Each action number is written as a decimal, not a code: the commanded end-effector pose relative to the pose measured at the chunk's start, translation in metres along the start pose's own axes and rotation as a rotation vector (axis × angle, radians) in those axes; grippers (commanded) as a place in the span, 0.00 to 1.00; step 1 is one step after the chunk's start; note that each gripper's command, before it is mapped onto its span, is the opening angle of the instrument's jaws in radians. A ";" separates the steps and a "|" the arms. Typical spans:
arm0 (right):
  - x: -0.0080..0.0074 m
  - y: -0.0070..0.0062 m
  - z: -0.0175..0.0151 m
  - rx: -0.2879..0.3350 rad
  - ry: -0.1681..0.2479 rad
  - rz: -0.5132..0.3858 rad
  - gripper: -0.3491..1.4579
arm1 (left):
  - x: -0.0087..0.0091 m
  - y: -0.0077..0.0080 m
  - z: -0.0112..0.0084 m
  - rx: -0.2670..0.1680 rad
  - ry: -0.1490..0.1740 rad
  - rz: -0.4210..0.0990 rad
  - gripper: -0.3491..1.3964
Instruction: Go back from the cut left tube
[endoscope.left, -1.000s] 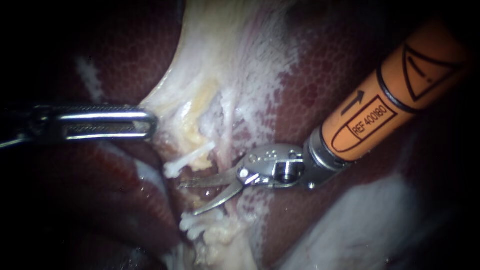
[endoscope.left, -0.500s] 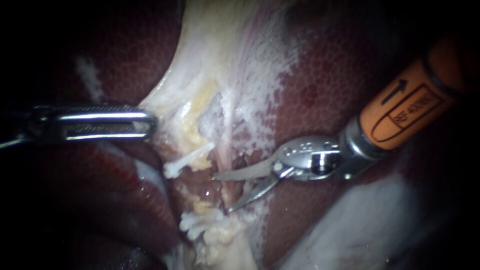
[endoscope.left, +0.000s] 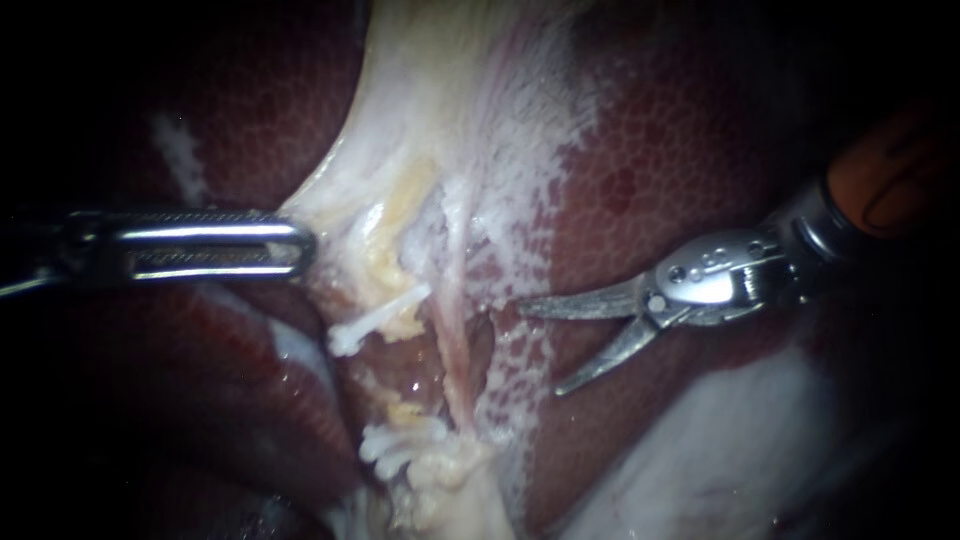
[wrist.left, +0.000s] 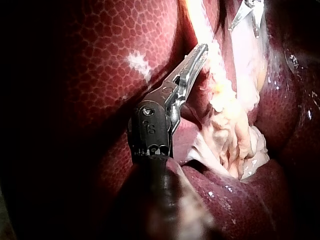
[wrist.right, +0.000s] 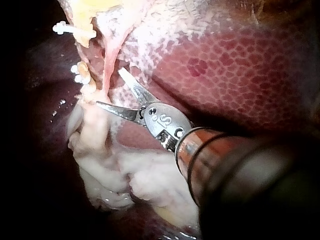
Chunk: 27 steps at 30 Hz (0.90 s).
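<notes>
The cut left tube shows as two stumps with a gap (endoscope.left: 410, 375) between them. One white clip (endoscope.left: 375, 315) sits on the upper stump, and several white clips (endoscope.left: 400, 445) sit on the lower one. A thin pink tube (endoscope.left: 455, 335) runs whole just right of the gap. My right instrument (endoscope.left: 540, 350) has curved blades standing open over the liver, to the right of both tubes and touching neither. In the right wrist view the right instrument (wrist.right: 109, 87) is open beside the pink strand. My left instrument (endoscope.left: 300, 245) is shut on the pale gallbladder tissue (endoscope.left: 350, 200), pulling it left.
Dark red liver (endoscope.left: 660, 170) surrounds the field. A pale fatty mass (endoscope.left: 740, 450) lies below the right instrument's shaft. In the left wrist view the left instrument (wrist.left: 192, 62) lies along the pale tissue (wrist.left: 230, 130), with the right instrument's blades (wrist.left: 247, 12) far ahead.
My right instrument has drawn back to the right and a little up, away from the cut tube, its blades still open. The left instrument and tissue have stayed put.
</notes>
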 end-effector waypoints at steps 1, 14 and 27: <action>0.0001 0.0000 -0.0002 -0.003 -0.003 -0.004 0.84 | 0.0000 0.0000 0.0000 0.000 0.000 0.000 0.00; 0.0014 0.0004 -0.0024 -0.081 -0.032 -0.035 0.90 | 0.0001 0.0002 0.0002 0.000 0.000 0.000 0.00; 0.0015 0.0005 -0.0026 -0.083 -0.033 -0.038 0.91 | 0.0004 0.0004 0.0006 -0.001 -0.003 0.001 0.00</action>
